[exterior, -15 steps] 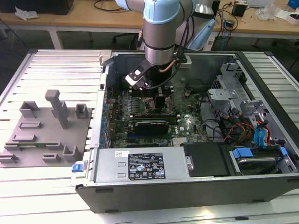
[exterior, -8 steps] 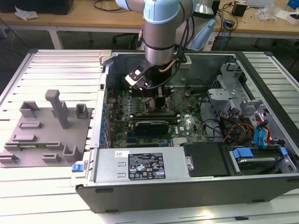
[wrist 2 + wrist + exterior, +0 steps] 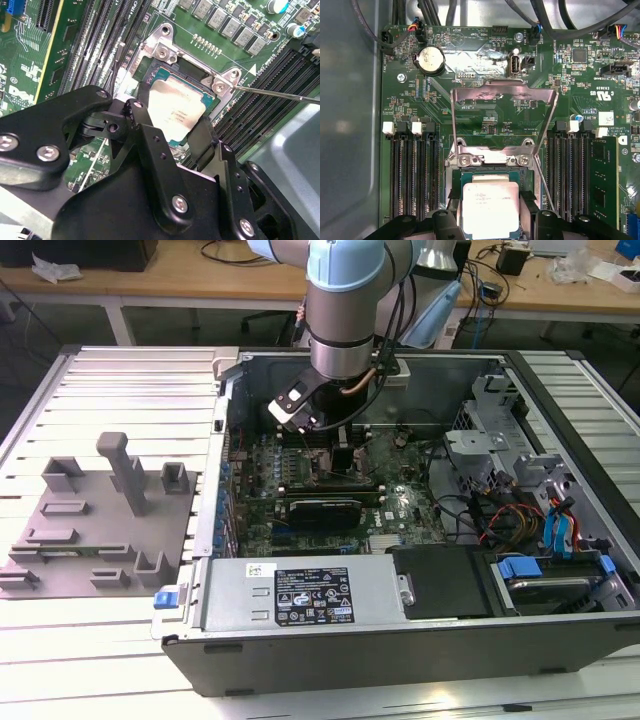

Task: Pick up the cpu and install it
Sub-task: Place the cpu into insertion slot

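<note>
Your gripper point(image 3: 342, 455) is hanging low inside the open computer case point(image 3: 400, 645) in the exterior view, poised over the motherboard point(image 3: 400, 502) near the middle of the board. A white-and-black label point(image 3: 312, 595) is sitting on the metal housing along the near edge; I am leaving its print unread. In the second wrist view the two black fingers point(image 3: 142, 102) are straddling the cpu point(image 3: 177, 112) and appear to be pressing on two opposite edges, so I am logging the tool as clamped on the chip. The cpu is lying flat and square inside the socket frame point(image 3: 162, 50), which suggests you are seating it there. The thin lever wire point(image 3: 280, 94) is standing clear to one side. In the first wrist view the load plate point(image 3: 502, 90) is folded back away from the socket, leaving the opening free for the chip. Memory slots point(image 3: 412, 175) are flanking the socket on both sides, and a coin battery point(image 3: 430, 61) is sitting beyond the plate. Faint print is showing on the cpu's lid and white lettering across the board; none is being recorded here.
</note>
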You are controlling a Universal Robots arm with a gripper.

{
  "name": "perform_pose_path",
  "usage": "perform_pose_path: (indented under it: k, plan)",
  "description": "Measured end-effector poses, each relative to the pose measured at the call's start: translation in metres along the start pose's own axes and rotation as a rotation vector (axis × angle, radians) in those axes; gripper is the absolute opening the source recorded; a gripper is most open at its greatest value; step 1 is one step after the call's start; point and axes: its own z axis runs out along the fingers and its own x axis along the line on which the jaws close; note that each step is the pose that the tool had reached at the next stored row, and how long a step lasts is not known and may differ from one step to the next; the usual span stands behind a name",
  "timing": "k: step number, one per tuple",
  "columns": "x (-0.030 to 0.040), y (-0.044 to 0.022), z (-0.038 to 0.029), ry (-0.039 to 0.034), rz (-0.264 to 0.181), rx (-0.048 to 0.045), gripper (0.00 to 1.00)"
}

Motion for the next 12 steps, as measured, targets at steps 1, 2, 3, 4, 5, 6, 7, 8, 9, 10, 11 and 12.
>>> perform_pose_path:
  k: [1, 2, 3, 4, 5, 6, 7, 8, 9, 10, 11, 12]
  plan:
    - [0.0, 0.0, 0.0, 0.0, 0.0, 0.0, 0.55]
    - [0.0, 0.0, 0.0, -0.0001, 0.0, 0.0, 0.56]
    - [0.0, 0.0, 0.0, -0.0001, 0.0, 0.0, 0.56]
    - [0.0, 0.0, 0.0, 0.0, 0.0, 0.0, 0.62]
    - [0.0, 0.0, -0.0001, -0.0001, 0.0, 0.0, 0.62]
    - [0.0, 0.0001, -0.001, -0.0002, 0.0, 0.0001, 0.62]
    - [-0.0001, 0.0001, -0.0022, -0.0004, 0.0, 0.0001, 0.62]
    - [0.0, 0.0002, -0.0024, -0.0004, 0.0, 0.0, 0.62]
    - [0.0, 0.0002, -0.0024, -0.0003, 0.0, -0.0001, 0.62]
    - [-0.0001, 0.0001, -0.0024, -0.0004, 0.0, -0.0001, 0.62]
    - [-0.0001, 0.0001, -0.0025, -0.0005, 0.0, 0.0, 0.62]
    - [-0.0009, 0.0, -0.0026, -0.0008, 0.0, 0.0002, 0.62]
